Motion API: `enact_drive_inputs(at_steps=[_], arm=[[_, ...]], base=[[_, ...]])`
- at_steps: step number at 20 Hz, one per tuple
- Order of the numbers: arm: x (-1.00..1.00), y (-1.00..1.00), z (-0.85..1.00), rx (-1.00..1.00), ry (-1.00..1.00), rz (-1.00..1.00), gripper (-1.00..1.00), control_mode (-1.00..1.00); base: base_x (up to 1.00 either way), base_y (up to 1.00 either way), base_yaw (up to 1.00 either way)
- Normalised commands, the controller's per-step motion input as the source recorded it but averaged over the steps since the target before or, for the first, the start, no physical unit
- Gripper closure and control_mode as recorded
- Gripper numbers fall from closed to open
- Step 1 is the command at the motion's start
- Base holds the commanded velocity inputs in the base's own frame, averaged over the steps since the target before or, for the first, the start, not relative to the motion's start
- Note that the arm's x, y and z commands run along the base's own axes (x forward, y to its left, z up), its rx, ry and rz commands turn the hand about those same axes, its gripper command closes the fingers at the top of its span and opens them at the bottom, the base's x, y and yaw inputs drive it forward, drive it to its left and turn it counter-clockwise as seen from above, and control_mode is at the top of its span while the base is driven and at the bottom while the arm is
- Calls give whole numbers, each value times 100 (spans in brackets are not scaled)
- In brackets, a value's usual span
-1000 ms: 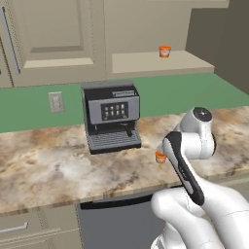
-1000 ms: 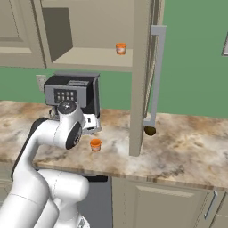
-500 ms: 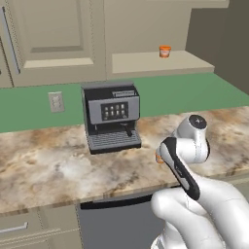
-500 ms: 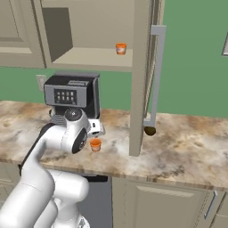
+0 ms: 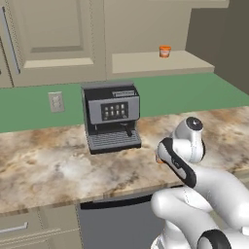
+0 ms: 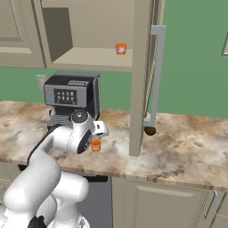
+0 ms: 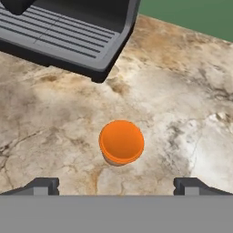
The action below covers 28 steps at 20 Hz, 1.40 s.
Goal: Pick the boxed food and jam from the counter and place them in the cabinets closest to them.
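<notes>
Lower than a second ago, the arm's wrist has sunk toward the desk (image 6: 187,147), bringing the claw (image 7: 116,184) down over the jam (image 7: 121,142). From the hand view the claw is spread wide and grips nothing: its two dark fingertips (image 7: 43,185) stand far apart at the bottom, and the orange jar sits between them, a little further out, upright on the marbled stone and touched by neither. At about 11 o'clock from the jar, just beside it, lies the grey drip tray of the coffee machine (image 6: 71,95).

In the right base view the jam (image 6: 95,144) stands on the desk just past the white wrist, at 5 o'clock from the coffee machine. In the left base view only a sliver of orange (image 5: 158,159) peeks out beside the arm.

A second jar (image 6: 120,48) rests on the shelf of the open cabinet (image 6: 89,58), at roughly 1 o'clock above the machine. A dark round thing (image 6: 150,131) lies on the desk by the tall cabinet side.
</notes>
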Motion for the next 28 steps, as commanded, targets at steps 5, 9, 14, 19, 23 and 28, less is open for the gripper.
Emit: enact_drive_inputs(at_steps=[5, 9, 14, 19, 23, 28], arm=[[17, 0, -35, 0, 2, 0, -100, -100], [0, 0, -45, 0, 5, 0, -100, -100], [1, 0, -38, 0, 5, 0, -100, -100], [3, 11, -21, 0, 3, 0, -100, -100], [1, 4, -2, 0, 1, 0, -100, -100], [20, 1, 0, 0, 0, -1, -100, -100]], base=[[0, 0, 0], [0, 0, 0], [0, 0, 0], [0, 0, 0], [0, 0, 0], [0, 0, 0]])
